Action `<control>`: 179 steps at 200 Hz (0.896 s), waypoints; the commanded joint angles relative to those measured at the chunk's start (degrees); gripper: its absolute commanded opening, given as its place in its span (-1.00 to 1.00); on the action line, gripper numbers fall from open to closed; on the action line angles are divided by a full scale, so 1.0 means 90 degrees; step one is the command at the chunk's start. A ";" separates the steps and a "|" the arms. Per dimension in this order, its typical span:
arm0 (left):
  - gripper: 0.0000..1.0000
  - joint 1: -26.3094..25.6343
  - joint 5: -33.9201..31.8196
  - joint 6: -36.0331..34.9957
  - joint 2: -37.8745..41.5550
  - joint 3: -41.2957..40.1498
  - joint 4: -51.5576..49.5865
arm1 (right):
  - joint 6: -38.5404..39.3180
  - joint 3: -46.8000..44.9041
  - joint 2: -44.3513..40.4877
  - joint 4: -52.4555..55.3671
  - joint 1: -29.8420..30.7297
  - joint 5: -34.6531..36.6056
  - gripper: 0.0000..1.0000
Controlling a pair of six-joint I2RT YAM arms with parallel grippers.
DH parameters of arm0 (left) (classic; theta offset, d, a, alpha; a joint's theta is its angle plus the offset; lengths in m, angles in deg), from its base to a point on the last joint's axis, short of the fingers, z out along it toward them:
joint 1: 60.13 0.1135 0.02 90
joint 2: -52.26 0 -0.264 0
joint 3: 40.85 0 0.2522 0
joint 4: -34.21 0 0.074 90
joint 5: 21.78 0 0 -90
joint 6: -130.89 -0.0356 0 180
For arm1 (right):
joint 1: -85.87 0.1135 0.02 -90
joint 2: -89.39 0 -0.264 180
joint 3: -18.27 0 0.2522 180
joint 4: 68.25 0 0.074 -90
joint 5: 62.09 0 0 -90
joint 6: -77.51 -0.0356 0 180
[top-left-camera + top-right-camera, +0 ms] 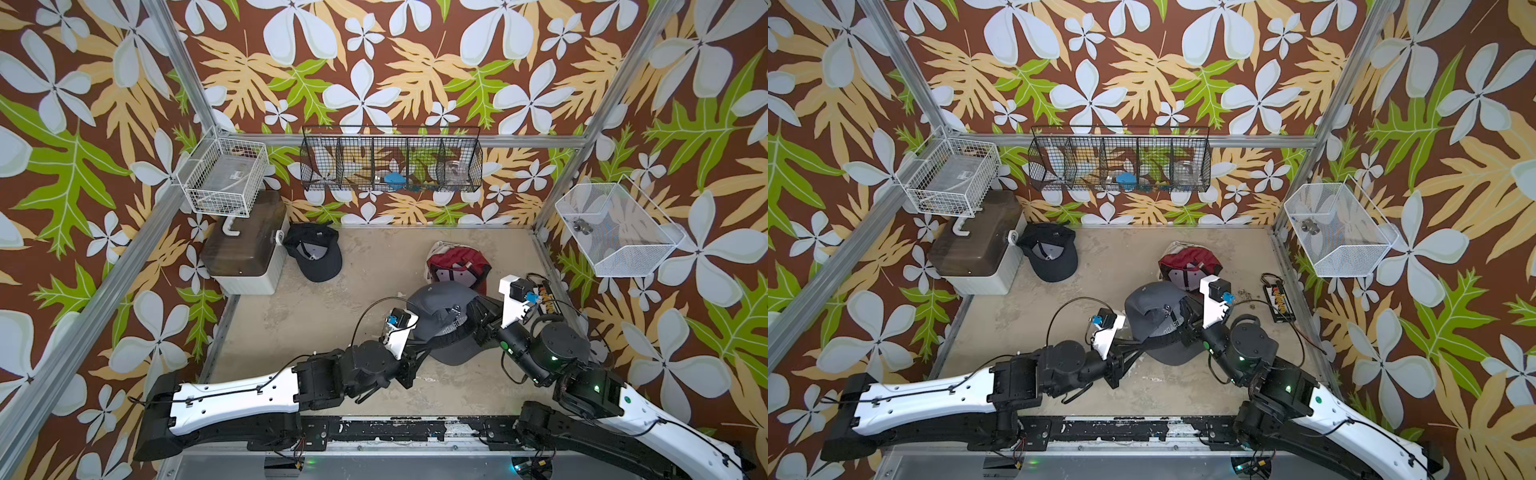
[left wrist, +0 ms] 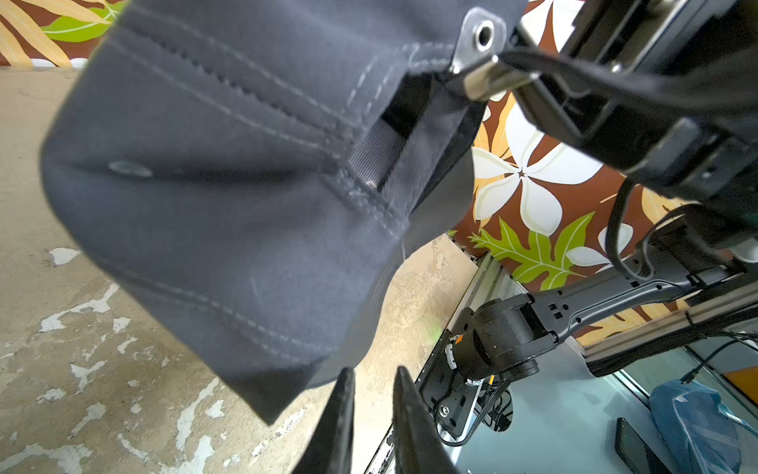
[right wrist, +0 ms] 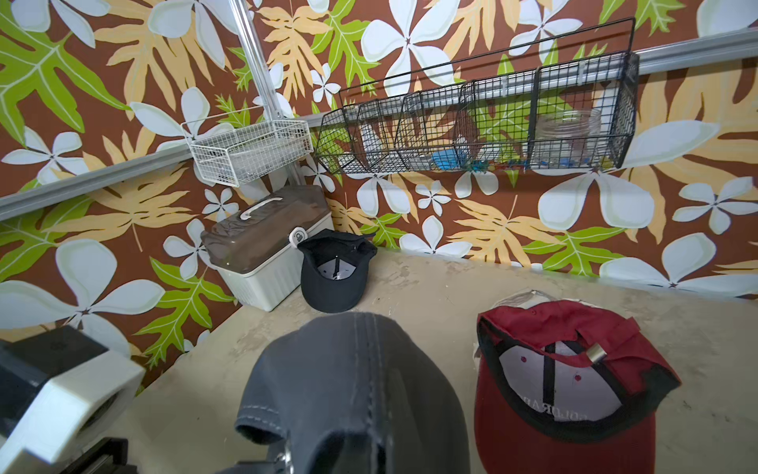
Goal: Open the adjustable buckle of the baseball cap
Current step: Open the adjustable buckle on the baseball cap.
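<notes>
In both top views the gray cap (image 1: 436,299) hangs above the middle of the table (image 1: 332,324), between the two arms, with its metal buckle (image 1: 455,309) at the rear opening. The right gripper (image 1: 467,316) is pressed together on the gray cap right beside the buckle and carries it. The left gripper (image 1: 428,348) sits just beside the cap's lower edge, partly hidden under it. There are three caps. The red cap (image 1: 457,266) lies opening-up just behind the gray cap. The black cap (image 1: 318,253) lies opening-up against the storage box (image 1: 245,245) in the rear left corner. There are three baskets: a white basket (image 1: 226,174) on the left wall, a black basket (image 1: 390,166) on the rear wall and a mesh basket (image 1: 615,232) on the right wall. In a top view a small black board (image 1: 1281,303) lies by the right table edge. In the left wrist view the gray cap fills most of the frame. The left gripper's fingers (image 2: 342,410) stand slightly spread with nothing between them, and the cap's corner is just beyond their tips. The buckle sits against the right gripper. In the right wrist view the gray cap's crown blocks the lower centre and hides the right gripper's jaws. The red cap lies beside it, and the black cap rests against the storage box.
</notes>
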 commanded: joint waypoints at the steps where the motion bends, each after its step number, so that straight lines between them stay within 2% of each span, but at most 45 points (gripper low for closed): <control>1: -0.49 -0.0030 -0.0196 0.0080 0.0082 0.0031 -0.0137 | 0.0024 0.0124 0.0091 0.0065 0.0001 0.0442 -1.00; 46: 0.07 -0.0311 -0.0613 0.0156 0.0261 0.0428 -0.0548 | 0.0516 0.0560 0.0455 0.0147 0.0001 0.1114 -1.00; 67: 0.22 -0.0463 -0.0978 0.0228 0.0367 0.0505 -0.0692 | 0.0706 0.0945 0.0818 0.0125 0.0001 0.0923 -1.00; 95: 0.35 -0.0509 -0.1105 0.0314 0.0451 0.0503 -0.0742 | 0.0613 0.1195 0.1245 0.0050 -0.0004 0.0636 -1.00; 144: 0.43 -0.0548 -0.1346 0.0467 0.0501 0.0662 -0.1247 | 0.0633 0.0959 0.1569 -0.0522 -0.0064 0.0760 -1.00; 179: 0.44 -0.0568 -0.1541 0.0509 0.0732 0.0677 -0.1395 | 0.0405 0.1163 0.2025 -0.0327 -0.0595 0.0370 -1.00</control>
